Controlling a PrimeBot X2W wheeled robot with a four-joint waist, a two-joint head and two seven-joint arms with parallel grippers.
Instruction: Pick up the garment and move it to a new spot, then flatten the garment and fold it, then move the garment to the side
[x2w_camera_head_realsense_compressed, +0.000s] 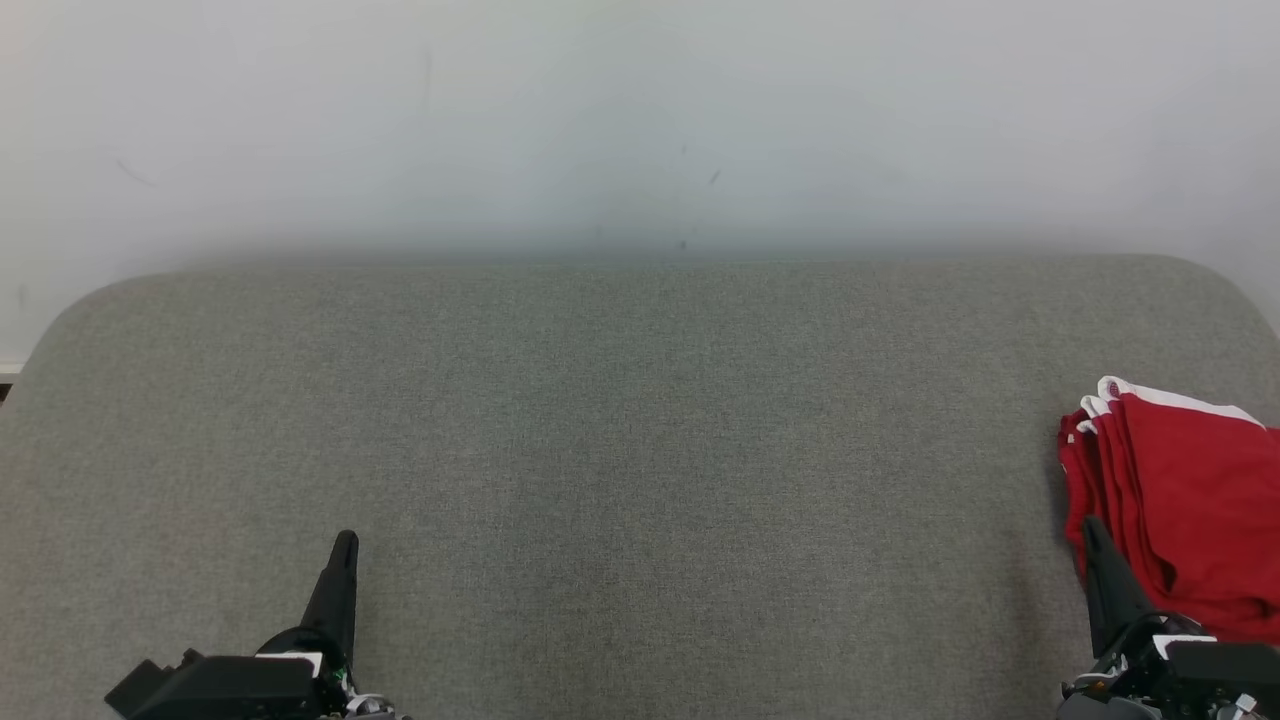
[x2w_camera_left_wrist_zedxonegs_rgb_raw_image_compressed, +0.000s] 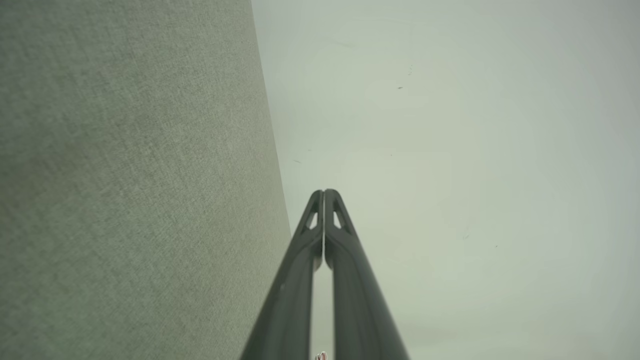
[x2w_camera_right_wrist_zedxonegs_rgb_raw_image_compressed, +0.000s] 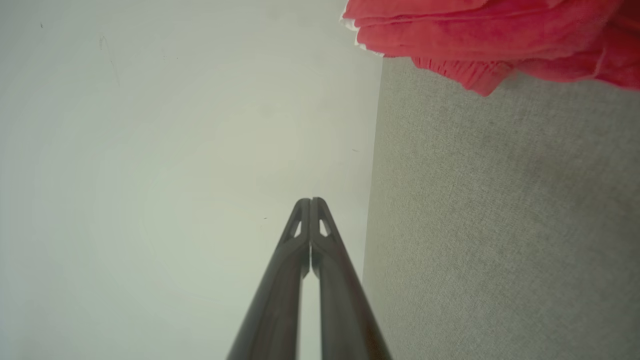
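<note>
The garment (x2w_camera_head_realsense_compressed: 1190, 500) is red with white trim and lies folded in a stack at the right edge of the grey fabric surface (x2w_camera_head_realsense_compressed: 640, 450). In the right wrist view the garment (x2w_camera_right_wrist_zedxonegs_rgb_raw_image_compressed: 490, 35) sits along the top right. My right gripper (x2w_camera_head_realsense_compressed: 1092, 528) is shut and empty at the lower right, its tip just inside the garment's left edge in the head view; whether it touches the cloth I cannot tell. Its fingertips (x2w_camera_right_wrist_zedxonegs_rgb_raw_image_compressed: 311, 201) meet with nothing between them. At the lower left my left gripper (x2w_camera_head_realsense_compressed: 345, 542) is shut and empty, far from the garment, its tips (x2w_camera_left_wrist_zedxonegs_rgb_raw_image_compressed: 324, 192) pressed together.
The grey fabric surface has rounded far corners and ends at a pale wall (x2w_camera_head_realsense_compressed: 640, 120). Wide bare fabric lies between the two grippers and toward the back.
</note>
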